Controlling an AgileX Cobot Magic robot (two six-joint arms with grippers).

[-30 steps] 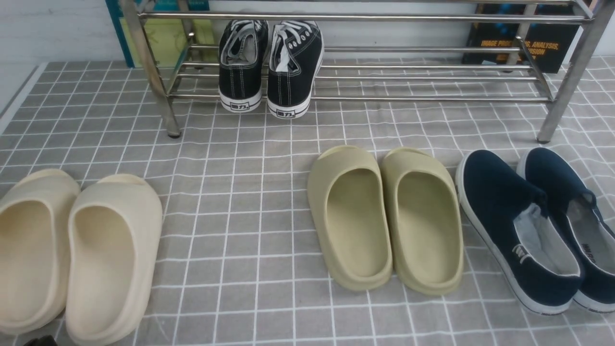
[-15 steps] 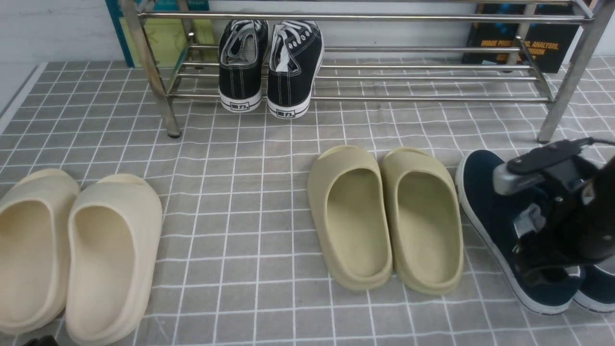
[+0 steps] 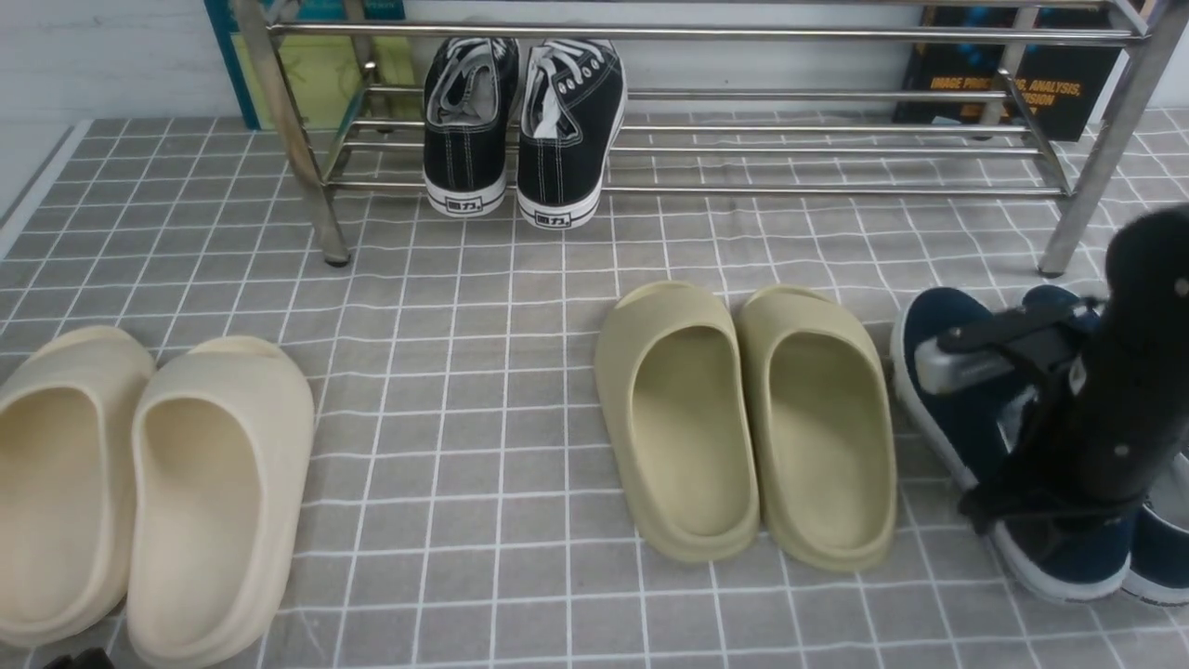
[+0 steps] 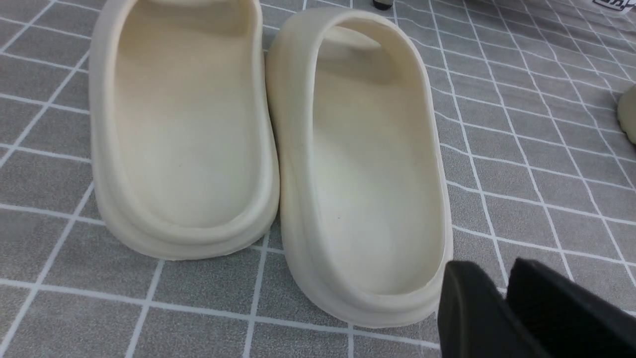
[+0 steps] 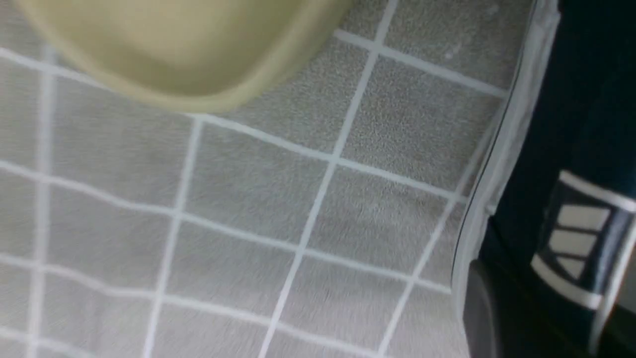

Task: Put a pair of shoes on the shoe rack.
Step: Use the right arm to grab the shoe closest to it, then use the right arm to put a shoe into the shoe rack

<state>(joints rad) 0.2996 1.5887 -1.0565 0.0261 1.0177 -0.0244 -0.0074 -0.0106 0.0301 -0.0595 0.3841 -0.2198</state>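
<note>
1. Right arm hid much of the navy shoes (image 3: 947,321), both beside the olive slides (image 3: 836,446), off the rack (image 3: 743,191).
2. Right end effector (image 5: 549,318) was blurry and cut off, but looked clamped on the near shoe's side.
3. Left end effector (image 4: 504,301) was cropped, couldn't tell open or closed.
4. Lower shelf had room beside the black sneakers (image 3: 568,139).
5. Only the right wrist cam showed the shoe's white logo (image 5: 579,238) clearly.
</note>
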